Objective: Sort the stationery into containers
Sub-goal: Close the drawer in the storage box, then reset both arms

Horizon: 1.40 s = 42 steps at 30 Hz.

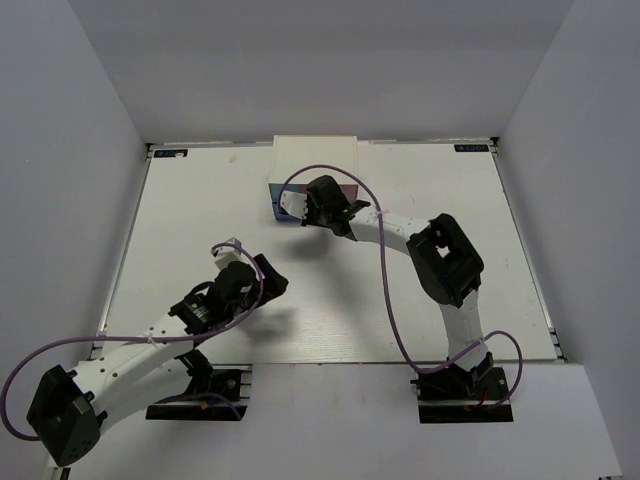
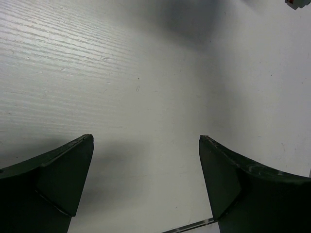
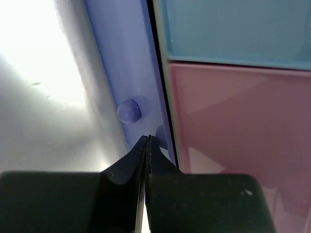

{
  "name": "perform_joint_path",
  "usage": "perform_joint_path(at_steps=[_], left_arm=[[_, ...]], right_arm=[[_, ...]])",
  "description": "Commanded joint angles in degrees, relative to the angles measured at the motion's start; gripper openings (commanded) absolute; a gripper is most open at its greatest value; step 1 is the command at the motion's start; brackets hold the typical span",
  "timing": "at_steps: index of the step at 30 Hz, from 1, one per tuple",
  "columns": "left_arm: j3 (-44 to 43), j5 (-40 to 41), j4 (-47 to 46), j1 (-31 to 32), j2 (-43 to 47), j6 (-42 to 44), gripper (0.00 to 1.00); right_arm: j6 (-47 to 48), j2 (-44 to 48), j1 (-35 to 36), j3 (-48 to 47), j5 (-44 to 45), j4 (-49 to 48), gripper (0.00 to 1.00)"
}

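The white mini cabinet [image 1: 314,153] stands at the back middle of the table. In the right wrist view I see its wide blue-purple drawer [image 3: 124,63] with a round knob [image 3: 129,111], the pink drawer [image 3: 233,126] and the blue drawer [image 3: 228,26]. My right gripper [image 3: 148,139] is shut and empty, its tips against the blue-purple drawer front just below the knob; it also shows in the top view [image 1: 318,196]. My left gripper [image 2: 146,141] is open and empty over bare table, left of centre in the top view [image 1: 266,280]. No stationery is in view.
The white table [image 1: 200,220] has a raised rim and grey walls on three sides. A small grey-and-red item [image 2: 297,3] shows at the top right corner of the left wrist view. Purple cables loop along both arms.
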<state>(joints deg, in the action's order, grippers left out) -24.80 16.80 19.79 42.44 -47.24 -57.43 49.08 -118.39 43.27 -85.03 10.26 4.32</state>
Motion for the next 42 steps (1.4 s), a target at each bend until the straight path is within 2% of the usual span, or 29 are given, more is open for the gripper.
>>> perform_joint_path(at_steps=[1,10,12,13,18,19,20,21,24,25,28,31,42], left_arm=[[0.2,1.0,1.0,-0.2,1.7,0.7,0.99],[0.2,1.0,1.0,-0.2,1.7,0.7,0.99],[0.2,1.0,1.0,-0.2,1.7,0.7,0.99],[0.2,1.0,1.0,-0.2,1.7,0.7,0.99],[0.2,0.3,1.0,-0.2,1.7,1.8,0.99],[0.2,0.3,0.3,-0.2,2.2,2.6,0.99],[0.2,-0.4,-0.5,-0.2,2.2,2.6,0.99],[0.2,-1.2,-0.5,-0.2,2.2,3.5,0.99],[0.2,-3.2,-2.6,-0.2,2.8,5.2,0.99],[0.2,-3.2,-3.3,-0.2,2.8,6.5,0.99],[-2.2,-4.4,-3.3,-0.2,2.2,7.9,0.99],[-3.8,-5.0,-1.6,-0.2,1.7,8.5,0.99],[-8.4,-3.3,0.6,-0.2,2.2,9.5,0.99]], right_arm=[[0.6,-0.8,0.2,-2.4,4.7,-6.2,0.00],[0.8,-0.9,0.2,-1.9,6.8,-7.4,0.00],[-0.5,0.2,0.2,-2.0,4.3,-6.0,0.00],[-1.3,1.4,0.2,-2.5,3.2,-1.5,0.00],[-8.6,8.3,0.4,0.6,-11.8,5.9,0.00],[-10.5,12.4,0.3,1.6,-13.0,6.3,0.01],[-11.5,13.9,0.3,3.7,-13.9,7.3,0.05],[-14.2,16.5,0.2,4.4,-16.0,8.2,0.17],[-17.9,22.9,-0.1,7.9,-17.6,9.4,0.43],[-18.4,25.3,-0.1,8.7,-17.6,9.2,0.59],[-21.7,29.3,-0.1,12.2,-14.0,8.6,0.79],[-23.8,33.2,-0.1,14.8,-7.6,6.2,0.90],[-26.7,49.7,-0.3,23.9,-0.3,1.0,0.90]])
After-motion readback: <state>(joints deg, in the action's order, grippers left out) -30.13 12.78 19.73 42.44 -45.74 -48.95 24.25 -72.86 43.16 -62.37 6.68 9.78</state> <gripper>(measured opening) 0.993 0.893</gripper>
